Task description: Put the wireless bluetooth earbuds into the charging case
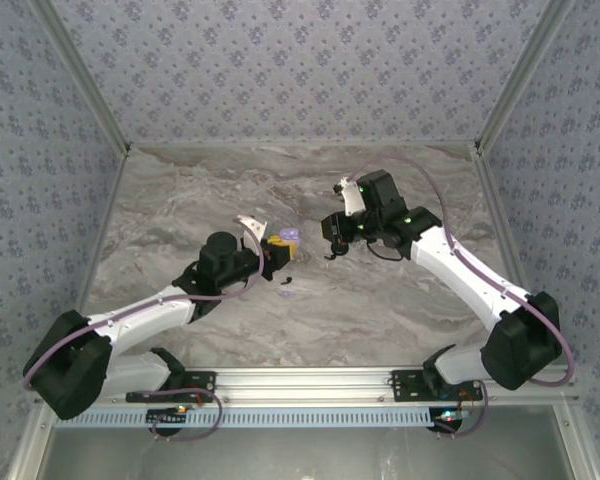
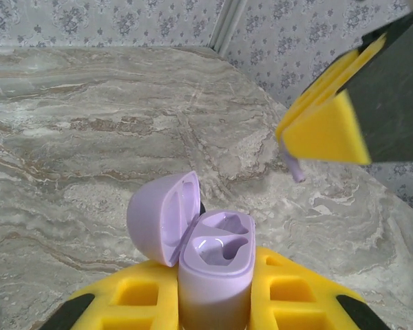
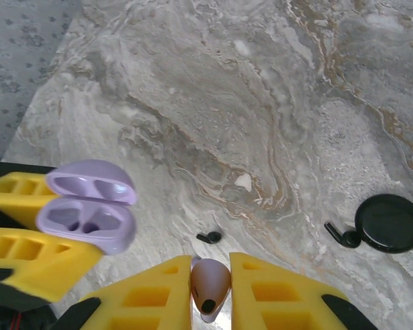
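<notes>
Left gripper clamps the open lavender case; right gripper pinches a half-hidden earbud

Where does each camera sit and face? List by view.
Top external: overhead behind the robot, looking down at the table; left arm, right arm show.
Left wrist: faces along the left gripper, shut on the lavender case.
Right wrist: looks down past the right gripper, shut on a lavender earbud.
Shared: both wrists see the case.
</notes>
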You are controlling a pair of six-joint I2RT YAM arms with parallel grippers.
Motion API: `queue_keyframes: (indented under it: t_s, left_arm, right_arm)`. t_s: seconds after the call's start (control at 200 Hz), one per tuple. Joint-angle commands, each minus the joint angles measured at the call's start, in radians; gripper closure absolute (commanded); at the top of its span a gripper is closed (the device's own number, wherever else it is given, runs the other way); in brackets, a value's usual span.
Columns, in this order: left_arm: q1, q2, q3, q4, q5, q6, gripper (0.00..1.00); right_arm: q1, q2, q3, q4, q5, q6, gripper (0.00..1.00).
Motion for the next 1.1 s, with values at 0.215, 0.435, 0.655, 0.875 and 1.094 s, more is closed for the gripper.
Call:
queue_keyframes:
  t_s: [0.215,0.435,0.655,0.875,1.094]
  left_arm:
    - [-0.006,0.036,0.011,0.155,0.052,-0.065,0.91]
    - [-0.005,0.076,0.034,0.209,0.081,-0.092,0.91]
    - [-0.005,0.101,0.054,0.255,0.097,-0.106,0.92]
    - [-0.006,0.108,0.059,0.323,0.124,-0.119,0.91]
    - [-0.006,0.112,0.083,0.337,0.151,-0.124,0.91]
  right_arm:
    - [-0.005,-0.03,0.101,0.018,-0.079,-0.008,0.82]
    - [0.002,-0.031,0.139,0.035,-0.1,-0.002,0.81]
    - [0.015,-0.031,0.159,0.05,-0.109,-0.002,0.81]
    - [0.032,-0.033,0.159,0.069,-0.114,-0.006,0.8]
    - [0.041,-0.03,0.166,0.082,-0.142,-0.012,0.8]
